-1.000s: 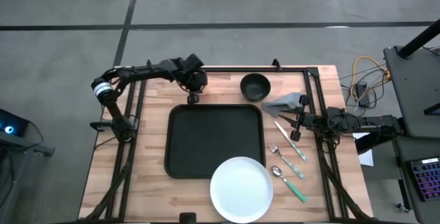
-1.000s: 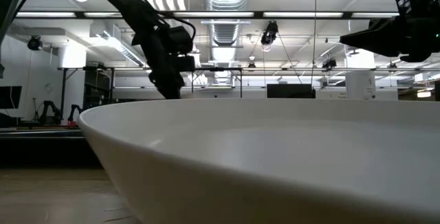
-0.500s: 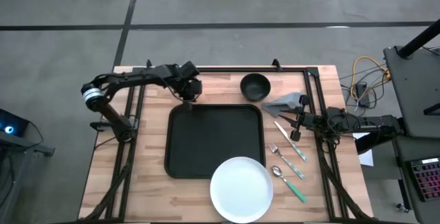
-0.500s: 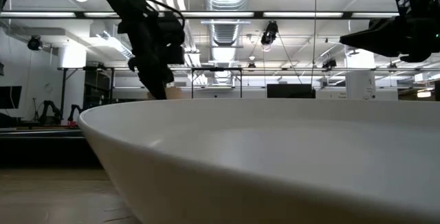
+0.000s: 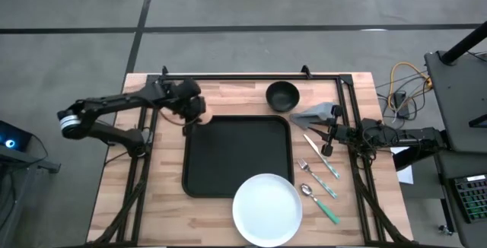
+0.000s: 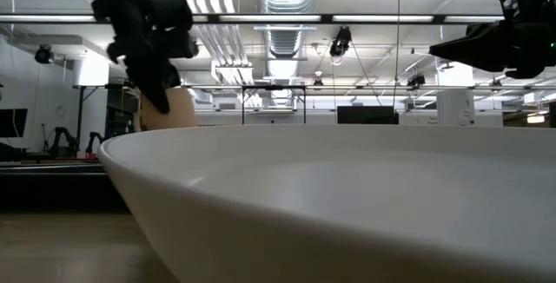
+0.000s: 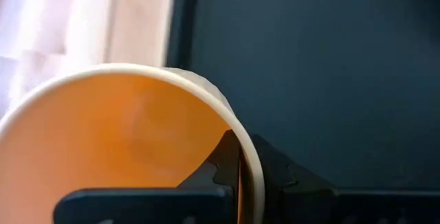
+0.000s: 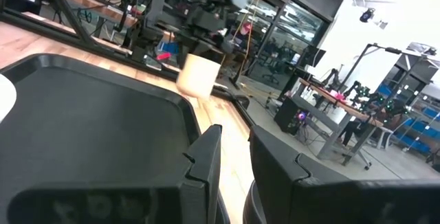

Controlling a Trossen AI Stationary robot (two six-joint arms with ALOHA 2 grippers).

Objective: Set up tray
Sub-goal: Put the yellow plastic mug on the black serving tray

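A tan paper cup [image 5: 199,113] hangs at the far left corner of the black tray [image 5: 237,157], with my left gripper [image 5: 190,109] shut on it. The cup also shows in the left wrist view [image 7: 124,135], the low view [image 6: 169,108] and the right wrist view [image 8: 198,75]. The tray lies flat on the wooden table with nothing on it. My right gripper [image 5: 326,135] waits at the table's right edge, pointing level toward the tray, its fingers [image 8: 206,162] a narrow gap apart with nothing between them. My left gripper holds the cup by its rim [image 7: 240,162], on the side toward the tray. One finger [image 7: 220,172] is inside the cup and the other [image 7: 282,179] outside, with the wall pinched between them. The fingers slant down from above. The cup hangs tilted, lifted off the table.
A white plate [image 5: 266,208] overlaps the tray's near right corner and fills the low view. A black bowl [image 5: 282,96] stands beyond the tray's far edge. A grey napkin [image 5: 316,112], a knife [image 5: 321,157], a fork [image 5: 316,178] and a spoon [image 5: 318,202] lie right of the tray.
My left gripper has gone toward the table's left edge and a little up, from beyond the left part of the tray's far edge to the tray's far left corner. It has stayed shut on the cup and carried it along, lifted.
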